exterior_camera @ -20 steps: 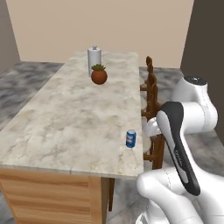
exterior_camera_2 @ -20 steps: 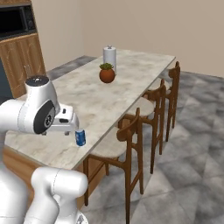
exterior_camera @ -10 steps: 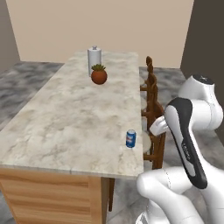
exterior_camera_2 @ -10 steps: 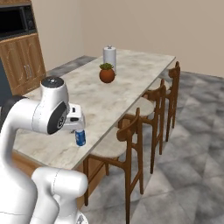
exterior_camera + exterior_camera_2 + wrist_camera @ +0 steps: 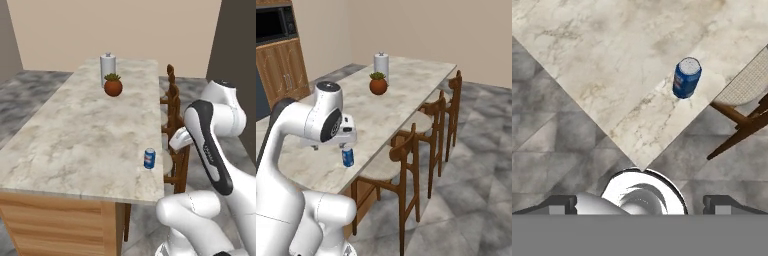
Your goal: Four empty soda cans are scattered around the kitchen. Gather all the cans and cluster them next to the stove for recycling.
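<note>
Near the counter's (image 5: 75,145) front edge beside a stool (image 5: 387,167), the blue-and-white soda can (image 5: 149,158) stands upright as the arm has swung toward it, its gripper (image 5: 641,202) spread wide and empty, likely to grab it.

Marble-look counter (image 5: 75,140); metal-topped blue can (image 5: 686,78); wooden chairs (image 5: 401,165).

— How many cans are there?
— One soda can (image 5: 149,158), blue and white.
— And plants?
— One plant pot (image 5: 113,86), plus one paper towel roll (image 5: 107,66).
— Chairs?
— Three chairs (image 5: 394,174) along one counter (image 5: 85,135).
</note>
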